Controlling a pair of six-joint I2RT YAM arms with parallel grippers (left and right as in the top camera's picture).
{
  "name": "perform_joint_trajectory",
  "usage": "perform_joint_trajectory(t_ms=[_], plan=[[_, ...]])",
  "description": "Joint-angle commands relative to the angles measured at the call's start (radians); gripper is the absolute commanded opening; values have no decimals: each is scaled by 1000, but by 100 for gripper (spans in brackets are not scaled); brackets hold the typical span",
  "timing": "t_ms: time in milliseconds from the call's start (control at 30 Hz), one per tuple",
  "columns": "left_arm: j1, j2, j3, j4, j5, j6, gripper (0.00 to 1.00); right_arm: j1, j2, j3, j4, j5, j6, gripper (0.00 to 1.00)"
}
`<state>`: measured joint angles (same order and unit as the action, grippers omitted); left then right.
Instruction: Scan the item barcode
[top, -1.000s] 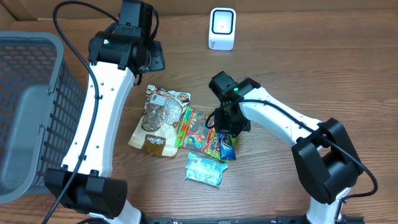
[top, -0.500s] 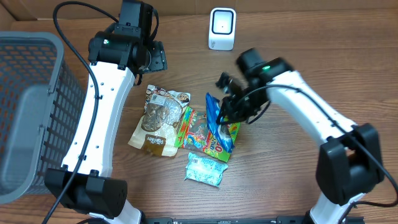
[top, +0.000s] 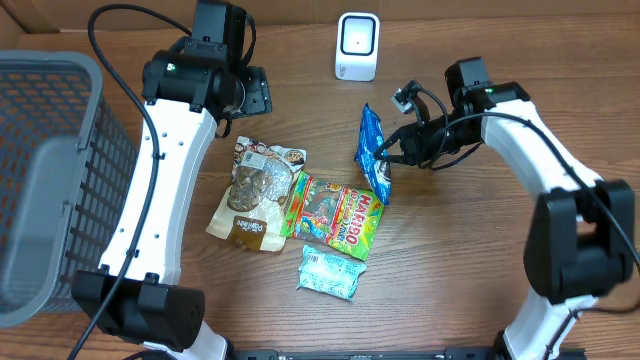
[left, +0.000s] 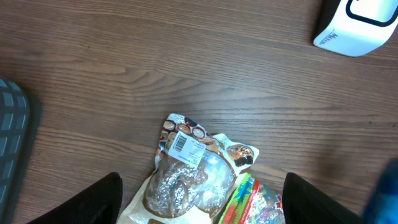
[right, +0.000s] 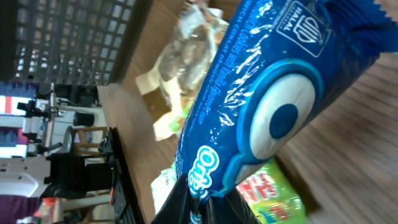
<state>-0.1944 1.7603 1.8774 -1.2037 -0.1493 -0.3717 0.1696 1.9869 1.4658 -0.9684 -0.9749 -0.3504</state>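
- My right end effector (top: 384, 154) is clamped tight on one edge of the glossy blue snack packet (top: 372, 140), holding it tilted above the wooden table (top: 470, 260).
- The packet hangs toward the table's far edge, near the small white barcode scanner (top: 357, 46) but apart from it.
- My left end effector (left: 204, 202) stands wide open, gripping nothing, above the tan pouch with a clear window (left: 193, 168).
- That pouch, a green candy bag (top: 335, 212) and a pale blue wrapper (top: 330, 272) lie clustered mid-table.
- A grey mesh basket (top: 50, 150) sits at the left edge.
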Motion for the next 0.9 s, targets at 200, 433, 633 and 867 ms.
perform_joint_trajectory(t_ms=[200, 433, 633, 867], plan=[[5, -15, 16, 3, 12, -10, 73, -90, 190, -10, 17, 92, 106, 21], [5, -15, 16, 4, 12, -10, 74, -186, 188, 98, -86, 227, 178, 18], [5, -15, 16, 13, 8, -10, 83, -161, 138, 243, -261, 231, 153, 13], [5, -15, 16, 54, -7, 65, 87, -75, -115, 253, -236, 343, 250, 15]])
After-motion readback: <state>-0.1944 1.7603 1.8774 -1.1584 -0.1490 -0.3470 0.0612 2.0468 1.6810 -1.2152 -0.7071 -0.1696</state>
